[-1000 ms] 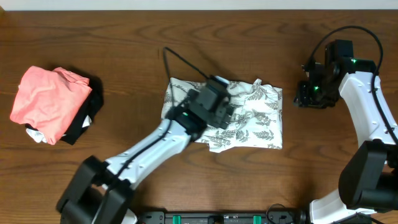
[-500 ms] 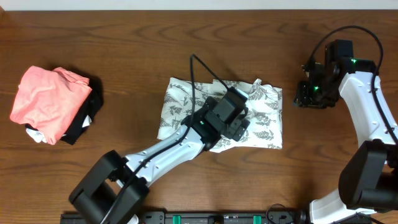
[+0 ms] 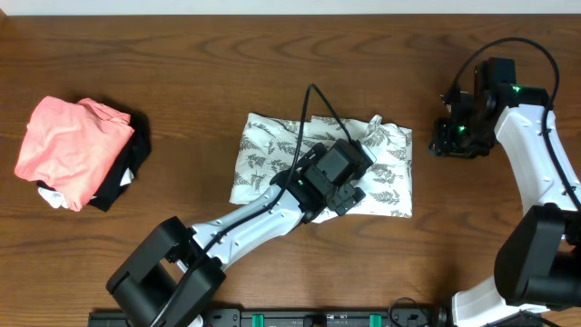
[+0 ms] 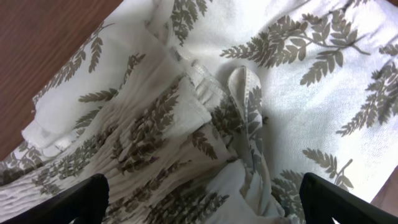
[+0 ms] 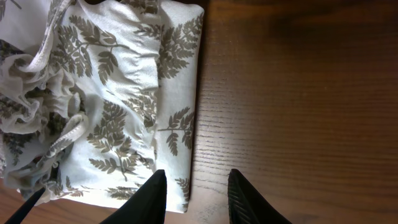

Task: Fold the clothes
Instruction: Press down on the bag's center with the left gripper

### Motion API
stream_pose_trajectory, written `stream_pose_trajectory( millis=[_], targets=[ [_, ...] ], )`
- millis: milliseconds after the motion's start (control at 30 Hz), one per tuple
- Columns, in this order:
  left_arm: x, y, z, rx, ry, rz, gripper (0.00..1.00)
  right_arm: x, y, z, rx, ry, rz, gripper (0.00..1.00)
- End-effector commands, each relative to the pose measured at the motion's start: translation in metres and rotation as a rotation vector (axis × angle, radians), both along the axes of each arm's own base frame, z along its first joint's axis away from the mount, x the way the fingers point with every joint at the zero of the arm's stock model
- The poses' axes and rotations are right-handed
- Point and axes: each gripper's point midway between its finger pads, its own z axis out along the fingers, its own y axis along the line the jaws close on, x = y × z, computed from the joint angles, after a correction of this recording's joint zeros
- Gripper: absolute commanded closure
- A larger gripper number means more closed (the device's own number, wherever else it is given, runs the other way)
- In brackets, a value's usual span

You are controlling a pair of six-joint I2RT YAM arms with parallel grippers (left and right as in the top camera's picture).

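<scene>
The clothes (image 3: 386, 168), a white garment printed with grey fern leaves, lie folded in a rough rectangle at the table's middle. My left gripper (image 3: 352, 193) hovers low over its centre-right, hiding part of it. In the left wrist view the clothes (image 4: 298, 93) fill the frame, with a gathered band and a strap loop showing, and the left gripper (image 4: 202, 211) stands wide open with nothing between its fingers (image 4: 81, 199). My right gripper (image 3: 450, 139) hangs right of the garment. In its view the right gripper (image 5: 196, 202) is open and empty above the folded right edge of the clothes (image 5: 124, 112).
A salmon-pink folded garment (image 3: 68, 145) rests on a black folded cloth (image 3: 127, 177) at the far left. The left arm's black cable (image 3: 313, 104) arcs over the garment's top edge. Bare wooden table (image 3: 182, 73) surrounds everything.
My left arm has swung to the right across the garment, from its left-centre to its centre-right, with the jaws staying wide. The right arm has not moved.
</scene>
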Motion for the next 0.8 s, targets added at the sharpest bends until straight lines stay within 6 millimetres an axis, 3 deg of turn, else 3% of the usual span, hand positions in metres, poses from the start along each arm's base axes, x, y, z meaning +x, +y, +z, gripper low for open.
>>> stream_pose_trajectory(
  millis=[0,333,633,767],
  targets=[
    [0.0,-0.004,-0.008,0.04,-0.008,-0.052,0.02,0.001,0.002,0.002,-0.001,-0.009,0.013,0.68],
    [0.006,-0.012,-0.033,0.055,-0.013,-0.079,0.02,0.0,0.002,0.002,-0.001,-0.008,0.013,0.69],
    [0.009,-0.014,-0.035,0.048,-0.021,-0.078,0.0,0.0,0.002,0.002,-0.001,-0.006,0.013,0.69],
    [0.015,-0.009,-0.034,0.074,-0.049,-0.051,0.04,0.0,0.002,0.002,-0.001,-0.005,0.013,0.68]
  ],
)
